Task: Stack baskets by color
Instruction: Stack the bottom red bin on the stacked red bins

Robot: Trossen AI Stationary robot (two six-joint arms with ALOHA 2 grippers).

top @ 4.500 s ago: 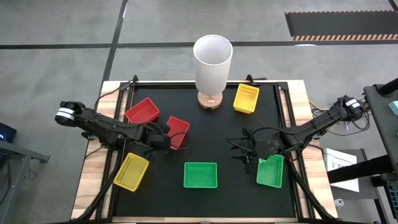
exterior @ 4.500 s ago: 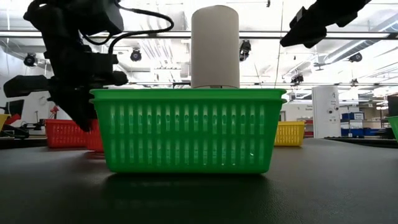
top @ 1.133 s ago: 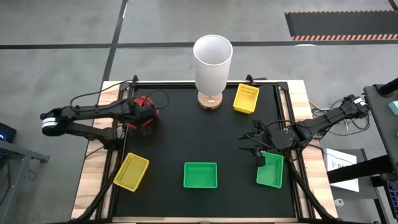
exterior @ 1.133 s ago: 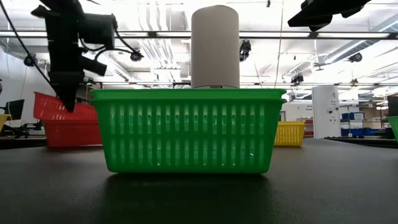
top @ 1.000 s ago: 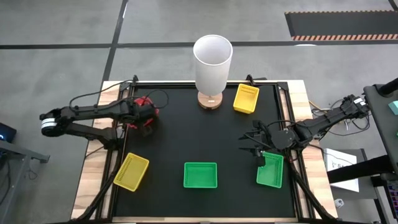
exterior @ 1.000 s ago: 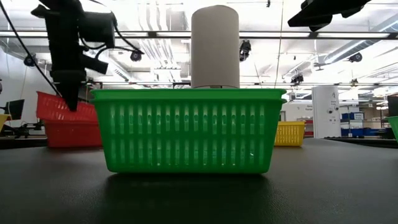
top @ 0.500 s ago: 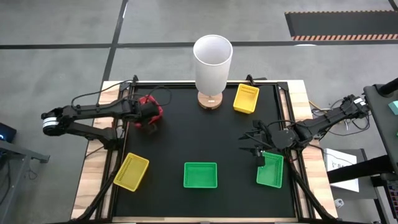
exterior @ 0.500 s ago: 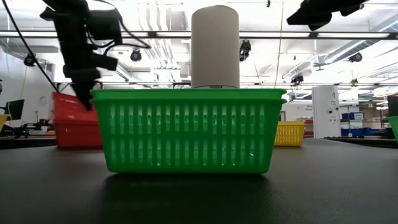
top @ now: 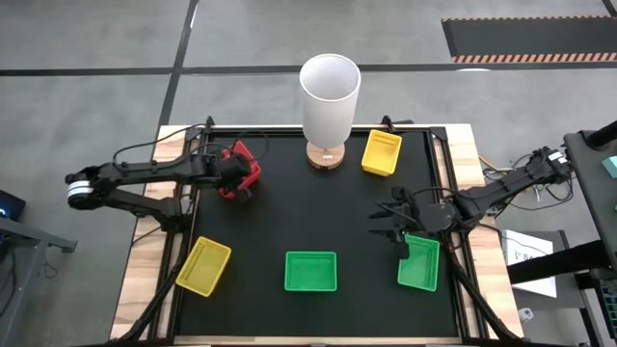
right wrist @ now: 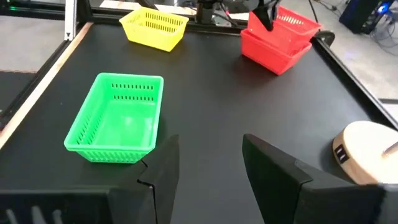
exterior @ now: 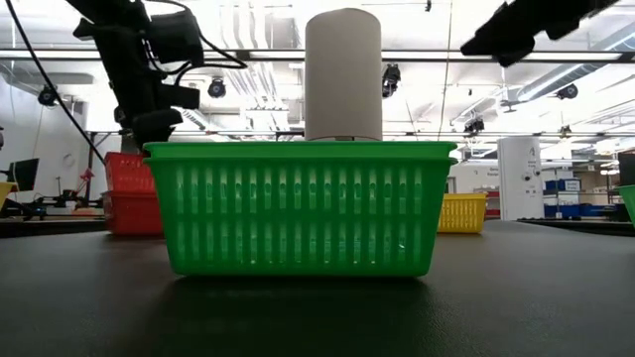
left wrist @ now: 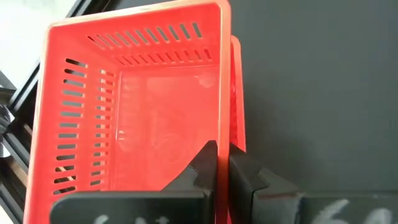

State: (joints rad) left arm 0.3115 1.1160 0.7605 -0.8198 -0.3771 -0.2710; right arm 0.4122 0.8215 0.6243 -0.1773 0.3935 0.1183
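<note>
High view: A black mat [top: 318, 202] covers a wooden table [top: 145, 270] standing on a grey floor. The left gripper [top: 234, 175] is at the far left of the mat, its fingers closed on the rim of a red basket [top: 241, 166]. The right gripper [top: 393, 229] hovers with fingers apart at the near right, just beside a green basket [top: 420, 263]. A second green basket [top: 310, 271] lies near centre, one yellow basket [top: 203, 266] near left, another yellow basket [top: 381, 152] far right. A white cylinder [top: 330, 96] stands at far centre.

Low view: The centre green basket [exterior: 301, 208] fills the foreground. Behind it stand the cylinder [exterior: 342, 74], the red baskets [exterior: 129, 193] and a yellow basket [exterior: 462, 212]. Beyond is an industrial hall with ceiling pipes.

Left wrist view: The fingers [left wrist: 208, 163] clamp the upper red basket's [left wrist: 134, 112] wall; a lower red basket's edge [left wrist: 237, 93] shows beneath.

Right wrist view: The open fingers [right wrist: 163, 168] face the centre green basket [right wrist: 117, 126], the yellow basket [right wrist: 154, 28] and the red stack [right wrist: 280, 40].
</note>
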